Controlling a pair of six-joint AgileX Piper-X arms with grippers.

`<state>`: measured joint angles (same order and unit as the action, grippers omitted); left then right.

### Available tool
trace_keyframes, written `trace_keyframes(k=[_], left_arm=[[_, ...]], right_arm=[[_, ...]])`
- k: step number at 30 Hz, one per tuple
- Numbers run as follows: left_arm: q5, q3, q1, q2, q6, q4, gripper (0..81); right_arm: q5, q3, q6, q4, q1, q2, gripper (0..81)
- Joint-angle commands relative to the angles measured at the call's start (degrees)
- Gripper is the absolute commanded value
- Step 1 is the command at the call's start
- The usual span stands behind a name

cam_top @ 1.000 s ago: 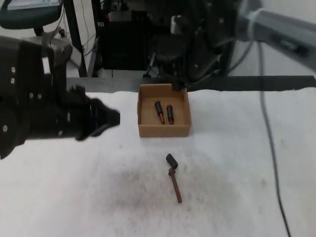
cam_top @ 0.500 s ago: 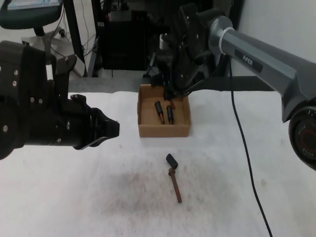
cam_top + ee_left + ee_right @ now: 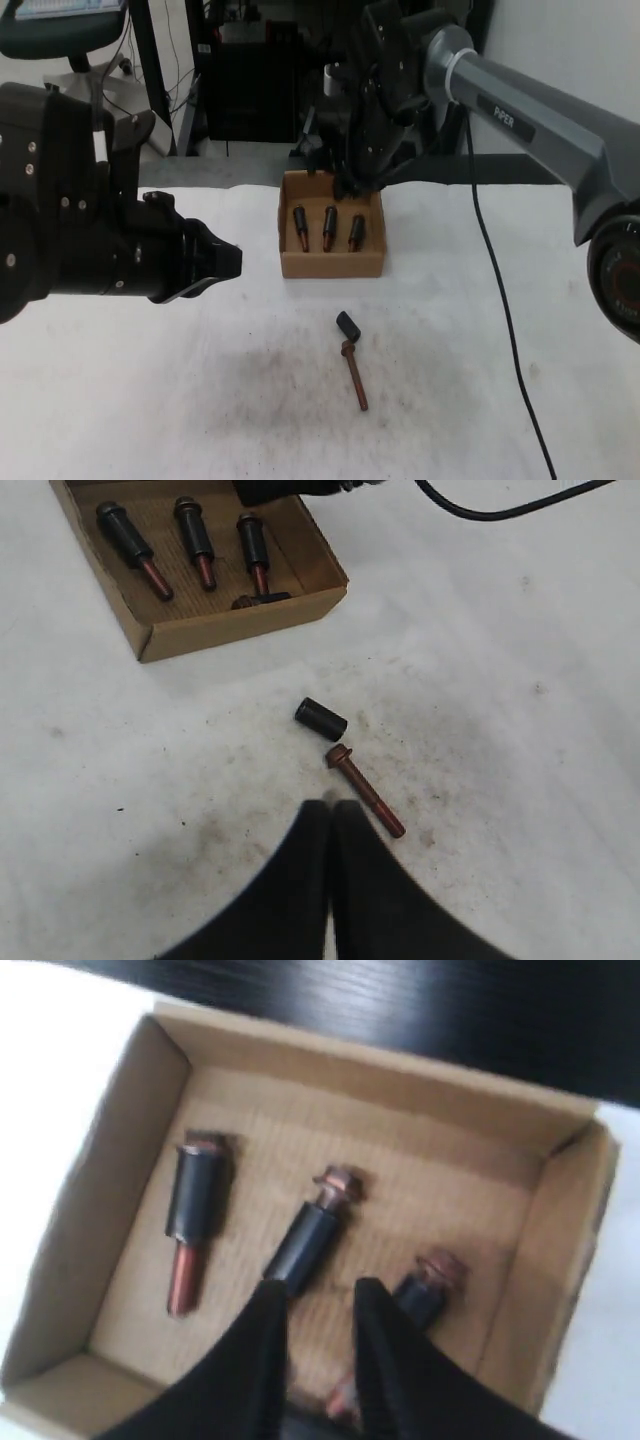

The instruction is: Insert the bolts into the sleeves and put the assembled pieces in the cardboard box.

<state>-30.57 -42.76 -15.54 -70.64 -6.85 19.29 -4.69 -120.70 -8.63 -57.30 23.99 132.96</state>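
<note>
Our spread right gripper (image 3: 318,1298) is hovering over the brown cardboard box (image 3: 330,266), its fourth black-sleeved copper bolt (image 3: 356,232) newly delivered, one assembly remaining.

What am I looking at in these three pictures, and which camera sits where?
Two robot arms work at a white bench. One picture looks down over the bench from behind the arms. The other two come from a camera on each arm's wrist. The left pincer is shut, holds nothing and hangs over the bench. A loose bolt and a loose black sleeve lie close together on the bench, on the near side of the cardboard box. The right pincer is open and empty above that box. Inside the box, three assembled pieces lie side by side and a fourth lies along the near wall.
</note>
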Motion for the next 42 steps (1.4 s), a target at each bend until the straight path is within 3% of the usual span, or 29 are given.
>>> trace_keyframes(k=[1,4,11,21,32,35,39,40,42], left_arm=[[-0.35,-0.11,-0.06,0.51,0.45,-0.17,0.3],[-0.35,-0.11,-0.06,0.51,0.45,-0.17,0.3],[-0.33,-0.11,-0.06,0.72,0.45,-0.17,0.3],[-0.20,-0.11,-0.06,2.76,0.45,-0.17,0.3],[-0.35,-0.11,-0.06,2.77,0.45,-0.17,0.3],[-0.35,-0.11,-0.06,2.77,0.45,-0.17,0.3],[-0.35,-0.11,-0.06,2.77,0.45,-0.17,0.3],[-0.35,-0.11,-0.06,2.77,0.45,-0.17,0.3],[-0.35,-0.11,-0.06,2.77,0.45,-0.17,0.3]], right_arm=[[1.15,-0.54,2.19,-9.48,-0.06,-3.54,3.4],[5.03,0.68,1.94,-14.08,0.53,-5.93,0.3],[4.69,13.42,1.17,-12.39,4.62,-17.53,0.3],[3.89,48.84,-4.75,17.96,14.10,-35.52,0.3],[-4.84,51.93,-4.57,18.02,9.23,-32.21,0.3],[-6.63,51.93,-4.17,17.50,8.43,-32.23,9.7],[-7.30,51.93,-4.17,16.73,8.73,-32.23,35.5],[-7.00,51.93,-4.17,16.74,8.87,-32.23,39.1],[-5.69,51.93,-4.17,16.74,9.13,-32.23,38.4]])
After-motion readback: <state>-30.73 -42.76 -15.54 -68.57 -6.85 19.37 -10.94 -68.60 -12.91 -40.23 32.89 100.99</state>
